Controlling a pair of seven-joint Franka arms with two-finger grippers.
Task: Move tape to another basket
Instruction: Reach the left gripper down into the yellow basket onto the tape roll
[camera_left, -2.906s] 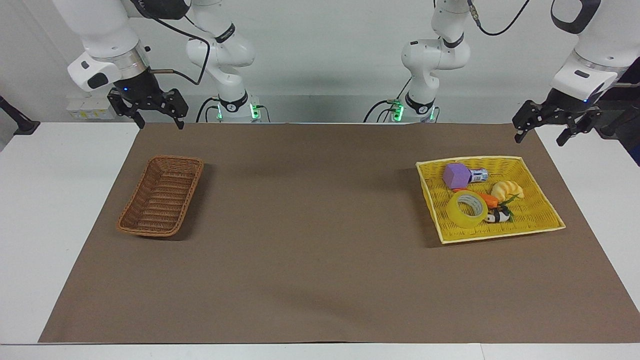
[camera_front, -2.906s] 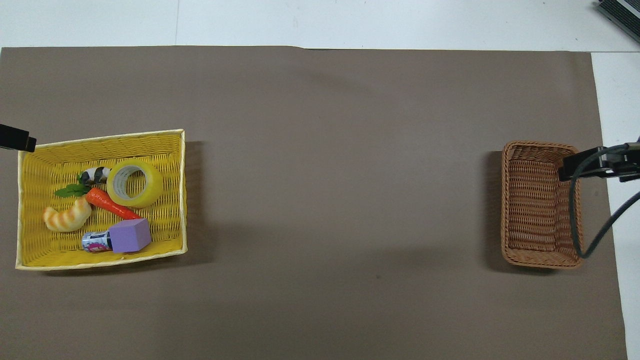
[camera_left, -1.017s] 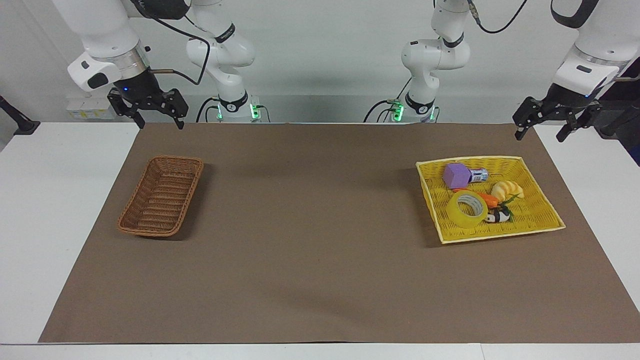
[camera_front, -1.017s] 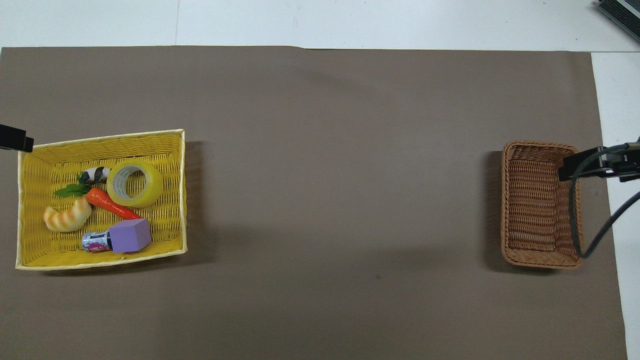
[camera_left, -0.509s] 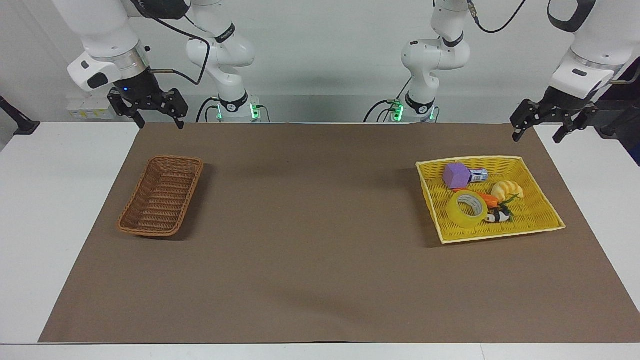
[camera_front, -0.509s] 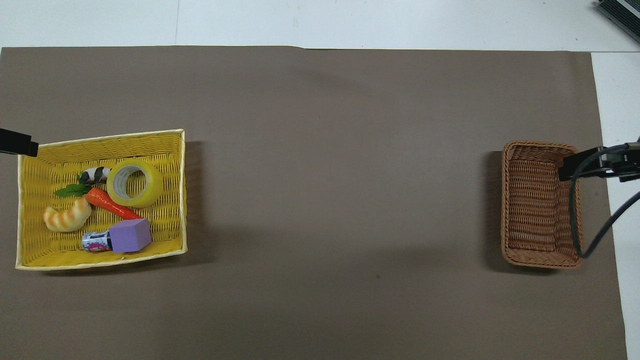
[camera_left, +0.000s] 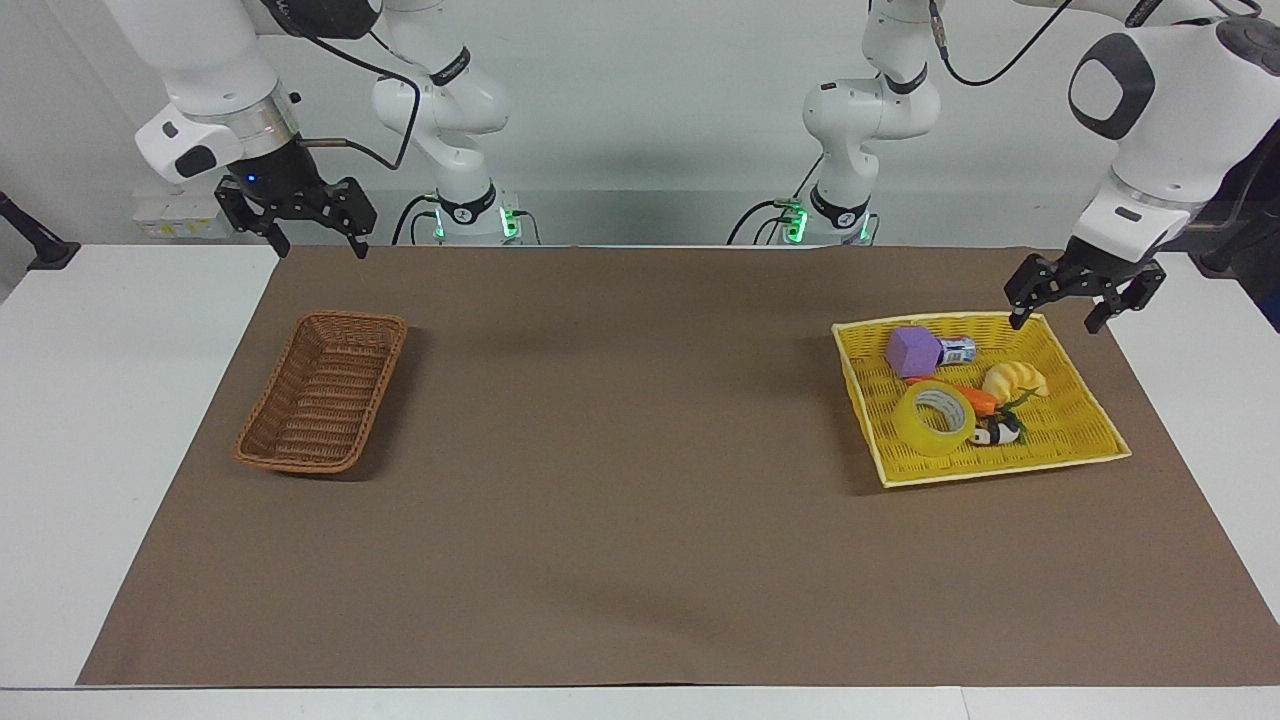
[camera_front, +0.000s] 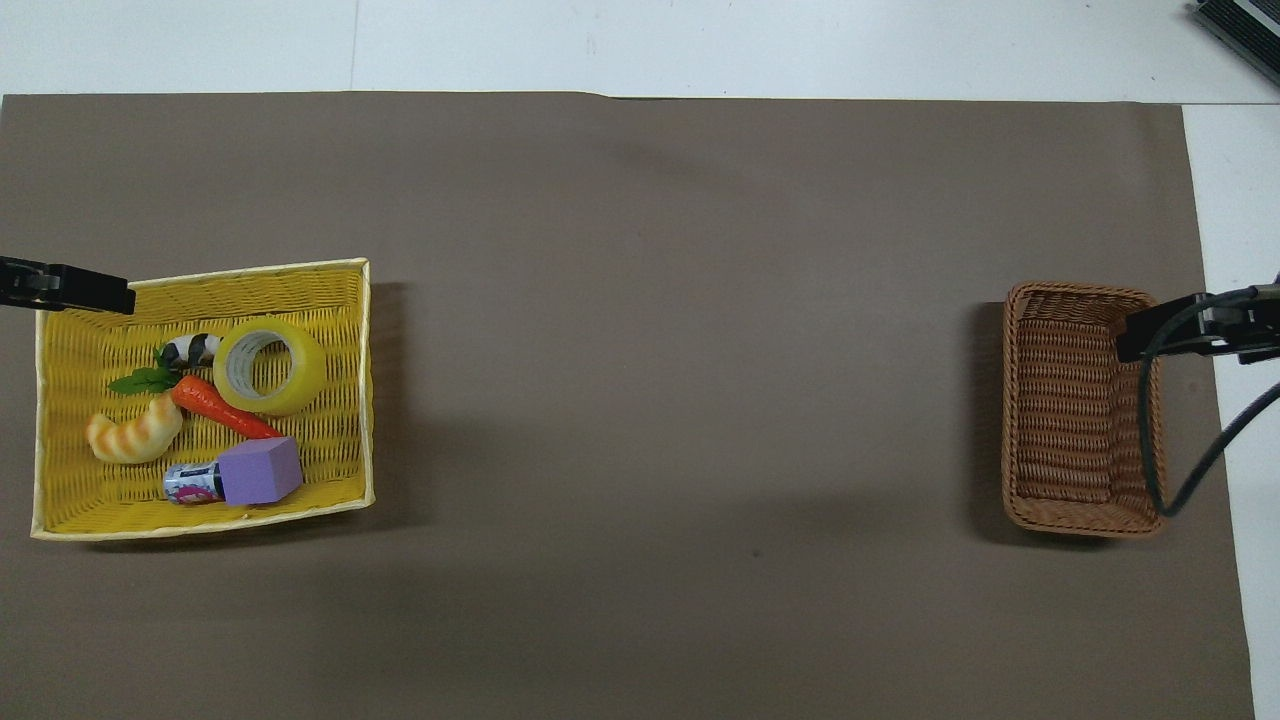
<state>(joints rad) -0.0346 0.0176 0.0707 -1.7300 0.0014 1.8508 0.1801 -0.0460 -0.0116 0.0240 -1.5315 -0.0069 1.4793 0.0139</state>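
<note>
The yellow tape (camera_left: 933, 418) (camera_front: 269, 366) lies in the yellow tray (camera_left: 1080, 440) (camera_front: 55, 500) at the left arm's end of the table, leaning on a carrot. My left gripper (camera_left: 1055, 322) hangs open and empty in the air over the tray's corner farthest from the robots; one fingertip (camera_front: 100, 297) shows in the overhead view. The brown wicker basket (camera_left: 322, 391) (camera_front: 1080, 408) stands empty at the right arm's end. My right gripper (camera_left: 317, 246) waits open and empty, raised over the mat's edge by that basket.
In the tray beside the tape lie a carrot (camera_front: 222, 407), a croissant (camera_front: 134, 431), a purple block (camera_front: 260, 471), a small can (camera_front: 192, 482) and a black-and-white piece (camera_front: 192, 348). A brown mat (camera_left: 620, 480) covers the table.
My left gripper has come down and moved in over the yellow tray's corner. The right arm and all the objects have stayed still.
</note>
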